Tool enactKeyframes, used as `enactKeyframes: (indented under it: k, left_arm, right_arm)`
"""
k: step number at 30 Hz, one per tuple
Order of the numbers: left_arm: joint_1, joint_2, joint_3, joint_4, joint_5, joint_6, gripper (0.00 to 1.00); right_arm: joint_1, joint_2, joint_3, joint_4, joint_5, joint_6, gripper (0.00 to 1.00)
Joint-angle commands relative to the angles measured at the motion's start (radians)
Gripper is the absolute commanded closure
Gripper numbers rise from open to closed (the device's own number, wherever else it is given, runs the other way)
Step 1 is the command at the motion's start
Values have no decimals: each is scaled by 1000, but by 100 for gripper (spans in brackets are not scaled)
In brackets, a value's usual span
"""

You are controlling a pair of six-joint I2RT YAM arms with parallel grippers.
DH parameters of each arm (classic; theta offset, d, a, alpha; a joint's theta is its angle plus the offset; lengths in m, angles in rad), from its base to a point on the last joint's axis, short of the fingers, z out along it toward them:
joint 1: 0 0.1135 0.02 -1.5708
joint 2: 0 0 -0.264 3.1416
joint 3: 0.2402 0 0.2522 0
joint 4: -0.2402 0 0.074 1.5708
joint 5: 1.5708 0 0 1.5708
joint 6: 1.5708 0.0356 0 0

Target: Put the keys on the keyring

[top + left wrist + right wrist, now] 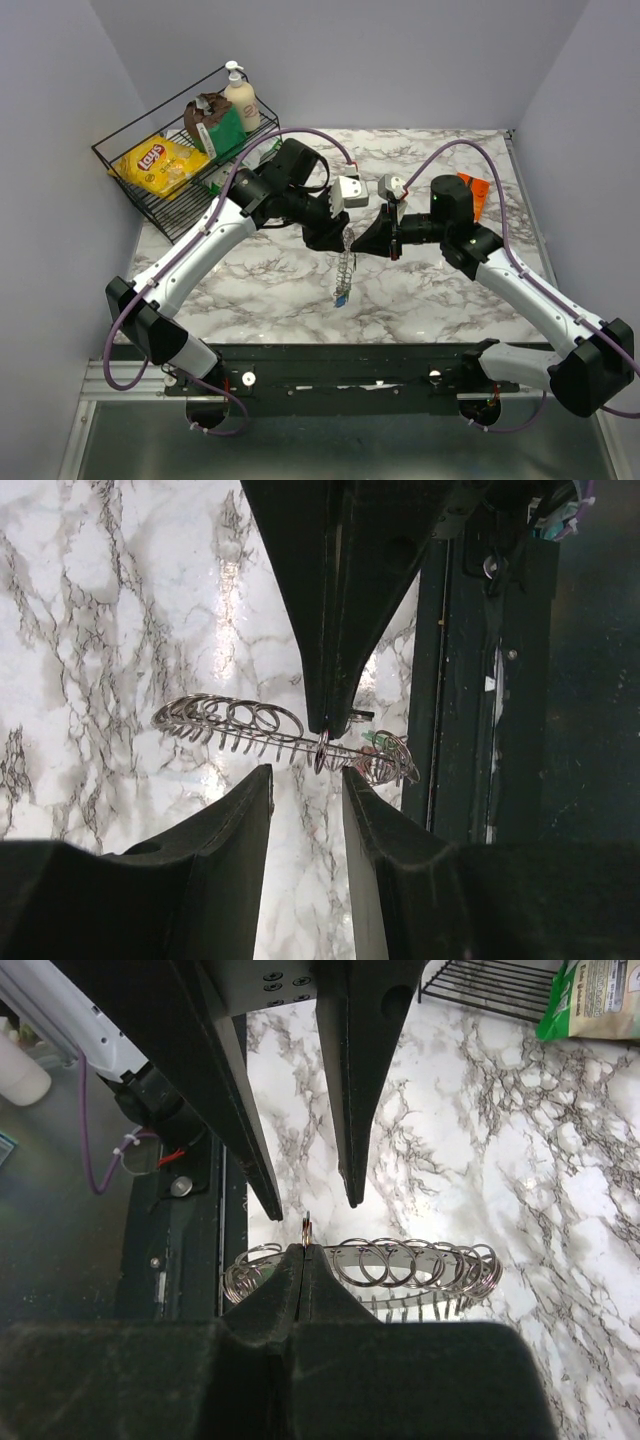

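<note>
The two arms meet nose to nose over the marble tabletop [450, 290], and the keyring [400, 1263] hangs between them. The right hand [303, 1250] has its fingers pressed tight together, pinching the ring's thin edge at the very fingertips. From there the ring runs edge-on to both sides of that hand, a row of small wire loops strung along its rim. As far as I can tell it sits clear of the tabletop.

The left hand [306, 770] comes at it from the opposite side. Its fingers are spread with nothing between them, and the tips sit just short of the rim, either side of where the right hand grips.

At the far end of the ring, away from both hands, I can make out a small blue-headed key [341, 297]. It is threaded on. The red and black keys I can't find.

The ring looks stiff, light and slick: bare metal, likely to pivot or slip in a fingertip pinch. I'd take it across the flat of the rim, close beside the right hand's grip, rather than by a loop, which could twist. The keys are tiny; their plastic heads offer the best purchase.
</note>
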Motion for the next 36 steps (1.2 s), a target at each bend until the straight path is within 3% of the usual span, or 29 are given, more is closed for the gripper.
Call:
enactKeyframes:
  k: [1,11,17,20,25,31,34,36]
  left_arm:
    - [-11,-1,21,-6,28,15,57]
    - [-25,34,38,-23,25,27,57]
    - [-26,46,38,-24,24,28,64]
    - [-28,48,40,-17,31,28,74]
    - [-26,52,48,-15,34,32,100]
    - [-28,39,25,34,35,19,100]
    - [-26,0,-43,136,16,-28,100]
    - [-26,-38,-112,204,-8,-86,100]
  right_arm:
    - [9,5,-8,1,11,-18,100]
    - [9,8,-7,0,14,-18,100]
    - [8,8,-5,0,17,-21,100]
    - [8,8,-8,0,17,-23,100]
    - [8,10,-10,0,18,-23,100]
    - [8,5,-14,1,31,-26,99]
    - [8,1,-22,26,60,-2,93]
    - [8,2,-27,41,64,18,80]
